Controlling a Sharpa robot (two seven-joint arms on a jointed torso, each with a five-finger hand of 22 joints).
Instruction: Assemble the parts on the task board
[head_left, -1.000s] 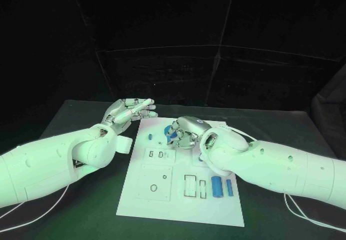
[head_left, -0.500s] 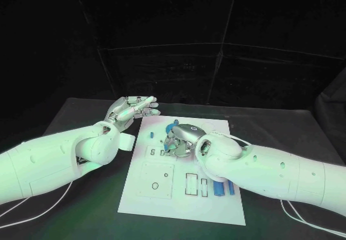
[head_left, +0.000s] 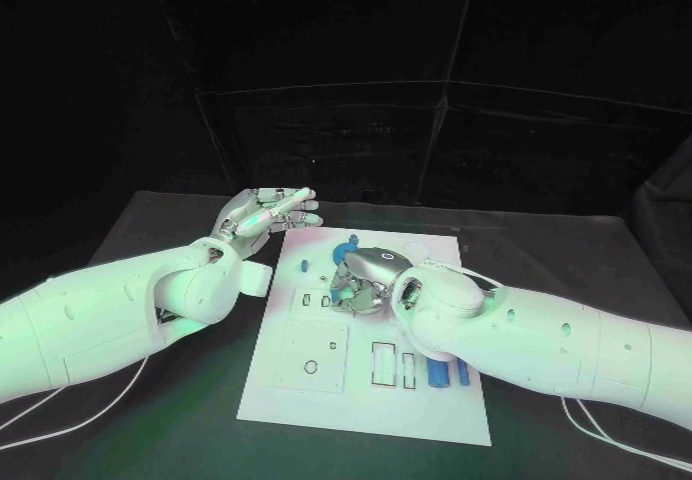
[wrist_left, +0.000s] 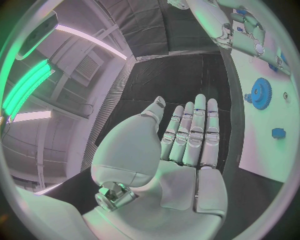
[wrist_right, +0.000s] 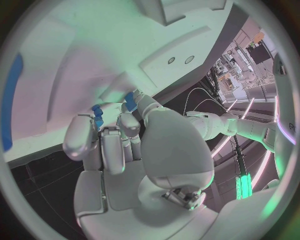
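The white task board (head_left: 310, 395) lies in the middle of the table. My right hand (head_left: 364, 280) is curled down on its far half. In the right wrist view its fingertips (wrist_right: 100, 127) pinch a small blue part (wrist_right: 97, 111) against the board (wrist_right: 56, 75). A blue gear (head_left: 351, 243) lies free near the board's far edge, also seen as the gear (wrist_left: 259, 92) in the left wrist view. A small blue piece (head_left: 303, 268) sits near the left edge. My left hand (head_left: 268, 214) hovers at the far left corner, fingers straight and together, holding nothing.
Two long blue parts (head_left: 437, 373) lie side by side on the board's near right, close under my right forearm. Several empty slots (head_left: 382, 363) are cut in the board's near half. Black table (head_left: 159, 230) surrounds the board.
My right hand has drawn a little nearer along the board, and the blue gear now lies uncovered beyond it. The left hand has hardly moved.
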